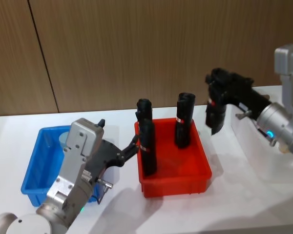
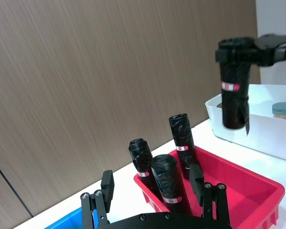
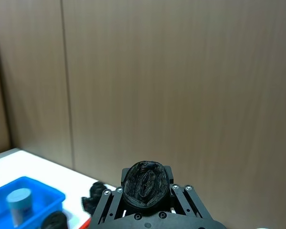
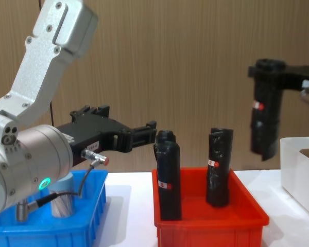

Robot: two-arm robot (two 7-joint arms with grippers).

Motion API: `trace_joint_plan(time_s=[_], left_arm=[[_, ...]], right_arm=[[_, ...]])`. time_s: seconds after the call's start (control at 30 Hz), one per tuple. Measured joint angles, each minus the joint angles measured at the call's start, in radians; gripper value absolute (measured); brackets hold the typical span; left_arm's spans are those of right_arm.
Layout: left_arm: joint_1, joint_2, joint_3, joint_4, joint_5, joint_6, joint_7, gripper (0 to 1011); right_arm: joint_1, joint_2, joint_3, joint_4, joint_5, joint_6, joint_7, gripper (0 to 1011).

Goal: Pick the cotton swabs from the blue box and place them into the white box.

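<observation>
One jar of cotton swabs [image 1: 66, 139] with a pale lid stands in the blue box [image 1: 31, 165], partly behind my left arm; the jar [image 3: 19, 202] also shows in the right wrist view. Another jar [image 2: 282, 109] sits in the white box [image 2: 257, 129]. My left gripper [image 1: 133, 145] is open, reaching sideways from above the blue box to the near black roll [image 2: 167, 186] in the red bin; its fingers stand wide with nothing between them, the roll being beyond the fingertips. My right gripper [image 1: 216, 97] is shut on a black roll [image 4: 262, 118], held in the air between the red bin and the white box [image 4: 298, 164].
The red bin [image 1: 185, 180] stands mid-table between the two boxes and holds three upright black rolls with red labels [image 4: 219, 164]. A wood-panelled wall runs behind the white table.
</observation>
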Motion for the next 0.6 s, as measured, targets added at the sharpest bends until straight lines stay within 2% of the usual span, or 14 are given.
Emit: trace_joint_plan(time_s=[0.33,0.6], left_arm=[[0.000,0.000,0.000,0.000,0.000,0.000,0.000,1000],[0.000,0.000,0.000,0.000,0.000,0.000,0.000,1000]], right_arm=[[-0.045,0.041,0.034,-0.115,-0.042,0.039,-0.124,371],[-0.066,0.069,0.062,-0.145,-0.073,0.046,-0.212,371]])
